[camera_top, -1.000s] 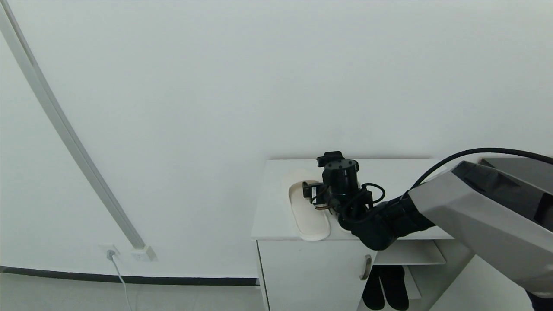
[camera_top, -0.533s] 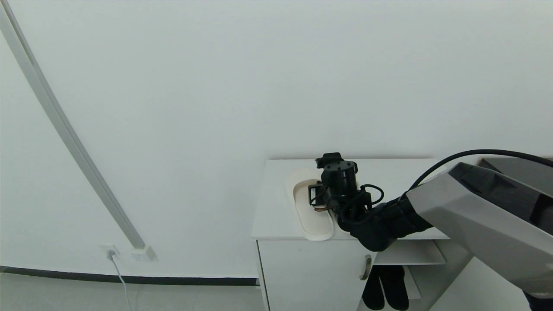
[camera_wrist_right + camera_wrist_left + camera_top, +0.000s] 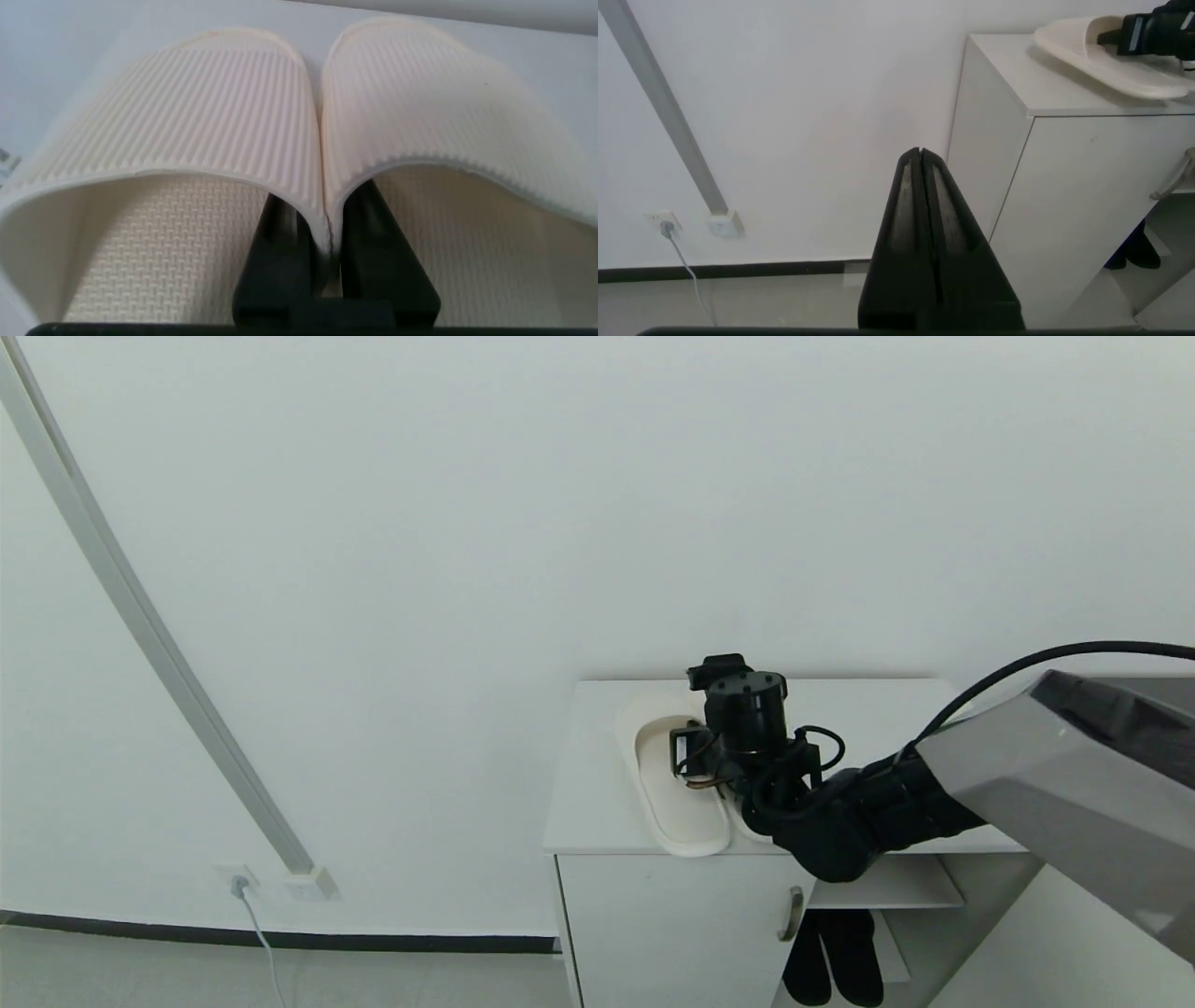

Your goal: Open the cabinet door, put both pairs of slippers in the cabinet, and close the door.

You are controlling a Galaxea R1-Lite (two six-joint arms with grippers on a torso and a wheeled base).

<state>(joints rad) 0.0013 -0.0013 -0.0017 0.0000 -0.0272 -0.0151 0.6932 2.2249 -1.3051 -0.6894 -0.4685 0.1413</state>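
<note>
Cream slippers [image 3: 674, 793] lie side by side on the top of the white cabinet [image 3: 579, 803], toward its left end. Their toes point at the wall [image 3: 597, 504], and the heel of the left one reaches the front edge.

The right gripper [image 3: 325, 203] comes in from the heel side, with one finger under the strap of each slipper. It pinches the two touching inner edges of the straps between its fingers. From the head view the black wrist covers most of the right slipper, so only the left one shows fully.

Below the top, the left half of the cabinet front is covered by a door [image 3: 667, 933] with a curved metal handle [image 3: 794, 913] at its right edge. The right half stands open and shows a shelf [image 3: 887, 887]. Black slippers [image 3: 831, 957] lie flat underneath it, just right of the handle.

The left gripper [image 3: 921, 163] is held level, to the left of the cabinet and well apart from it. Its fingers are pressed flat together with nothing between them. From there the cabinet's side and front show, with a cream slipper overhanging the top.

On the wall to the left, a pale strip [image 3: 140, 616] slants down to a socket [image 3: 233, 877] with a cable [image 3: 261, 943] plugged in.
</note>
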